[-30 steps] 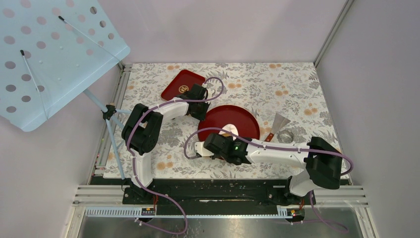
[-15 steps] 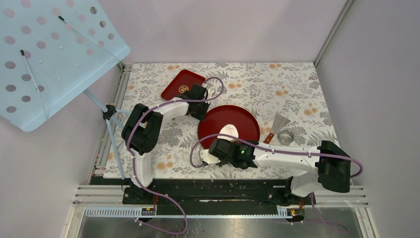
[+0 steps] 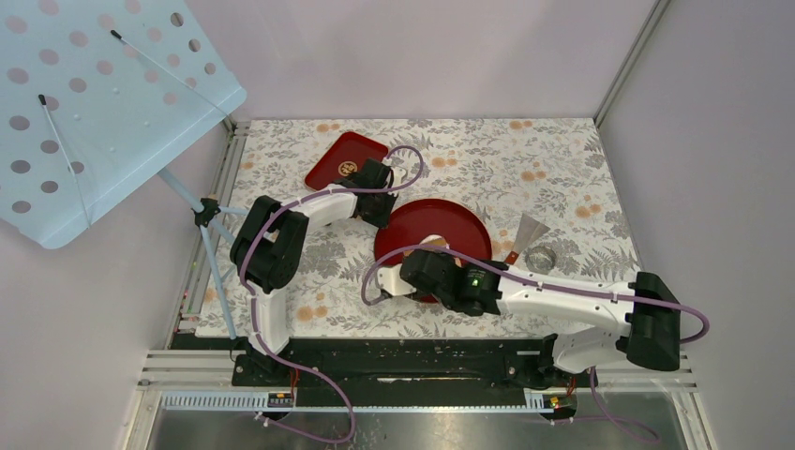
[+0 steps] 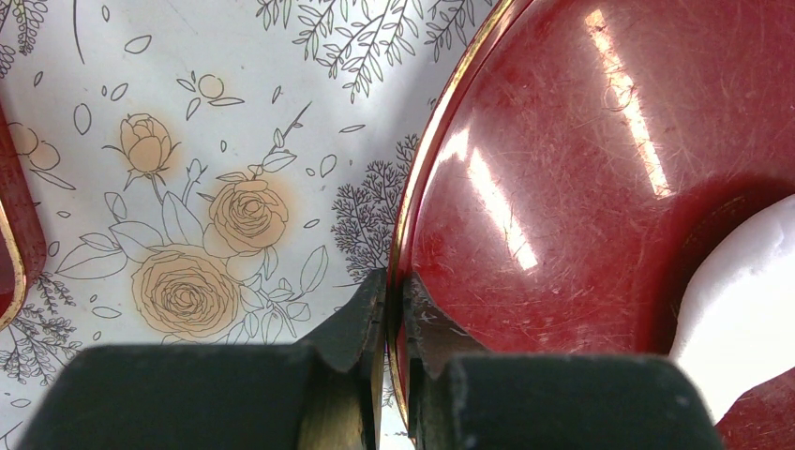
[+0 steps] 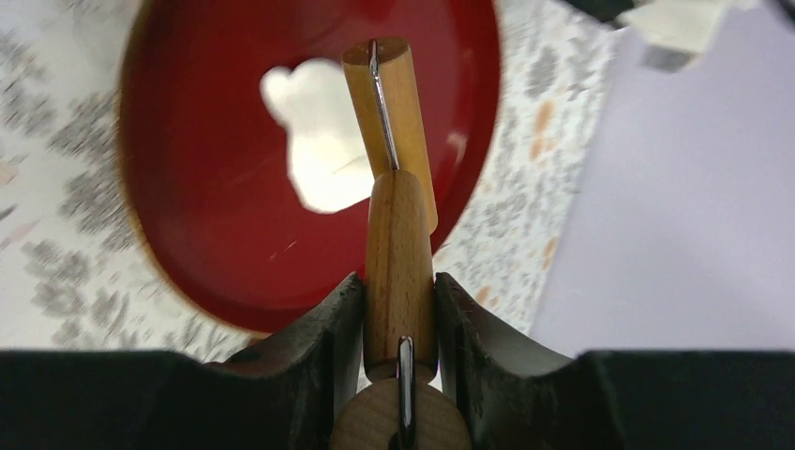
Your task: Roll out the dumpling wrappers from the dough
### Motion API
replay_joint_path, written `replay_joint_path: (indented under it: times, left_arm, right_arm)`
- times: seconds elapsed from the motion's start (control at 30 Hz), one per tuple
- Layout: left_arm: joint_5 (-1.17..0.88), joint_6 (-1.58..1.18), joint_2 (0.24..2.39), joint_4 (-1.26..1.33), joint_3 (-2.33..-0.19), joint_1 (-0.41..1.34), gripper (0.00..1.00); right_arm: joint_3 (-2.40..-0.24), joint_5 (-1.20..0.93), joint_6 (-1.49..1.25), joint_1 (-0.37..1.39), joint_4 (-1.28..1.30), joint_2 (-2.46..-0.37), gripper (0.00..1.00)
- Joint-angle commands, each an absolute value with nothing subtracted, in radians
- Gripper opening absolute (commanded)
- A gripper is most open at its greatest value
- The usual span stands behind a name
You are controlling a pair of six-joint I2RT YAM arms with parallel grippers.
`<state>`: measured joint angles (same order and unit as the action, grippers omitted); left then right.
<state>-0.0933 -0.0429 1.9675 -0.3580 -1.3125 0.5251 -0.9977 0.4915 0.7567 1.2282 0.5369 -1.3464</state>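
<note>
A round red plate (image 3: 459, 230) lies mid-table. A white dough piece (image 5: 319, 141) with an irregular outline lies on it; it also shows at the right edge of the left wrist view (image 4: 741, 291). No separate round wrapper disc shows. My left gripper (image 3: 380, 214) (image 4: 394, 281) is shut on the plate's gold-edged rim (image 4: 422, 178) at its far left side. My right gripper (image 3: 405, 281) (image 5: 398, 281) is shut on the handle of a wooden roller (image 5: 389, 103). It holds the roller above the plate's near left part, pointing toward the dough.
A small rectangular red tray (image 3: 345, 157) lies at the back left. A metal scraper (image 3: 527, 234) and a metal ring cutter (image 3: 541, 257) lie right of the plate. A perforated pale board (image 3: 94, 94) on a stand overhangs the left side. Walls enclose the table.
My right arm has swung its elbow to the right and the gripper with the roller has risen, over the plate's near edge. The left arm and plate have not moved.
</note>
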Motion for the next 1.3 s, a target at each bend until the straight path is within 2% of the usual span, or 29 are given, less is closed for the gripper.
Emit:
replay_joint_path:
  times: [0.0,0.13,0.23,0.7,0.97,1.1,1.27]
  left_arm:
    - [-0.064,-0.017,2.002,-0.395,-1.315,0.528,0.00]
    - [-0.064,-0.017,2.003,-0.394,-1.315,0.527,0.00]
    - [-0.063,-0.016,2.002,-0.394,-1.313,0.528,0.00]
    - [-0.064,-0.015,2.001,-0.394,-1.316,0.527,0.00]
    - [-0.063,-0.015,2.001,-0.394,-1.315,0.527,0.00]
    - [-0.063,-0.017,2.001,-0.394,-1.316,0.528,0.00]
    - [-0.062,-0.017,2.000,-0.394,-1.315,0.528,0.00]
  right_arm:
    - [-1.000,0.620,0.888,1.218,0.277,-1.373,0.00]
    - [-0.960,0.595,0.917,1.192,0.152,-1.471,0.00]
    - [-0.923,0.570,0.925,1.189,0.156,-1.533,0.00]
    - [-0.758,0.386,0.804,1.267,0.554,-1.447,0.00]
    - [-0.722,0.325,0.738,1.294,0.644,-1.422,0.00]
    - [-0.743,0.371,0.729,1.294,0.641,-1.390,0.00]
    - [-0.814,0.582,0.772,1.241,0.440,-1.336,0.00]
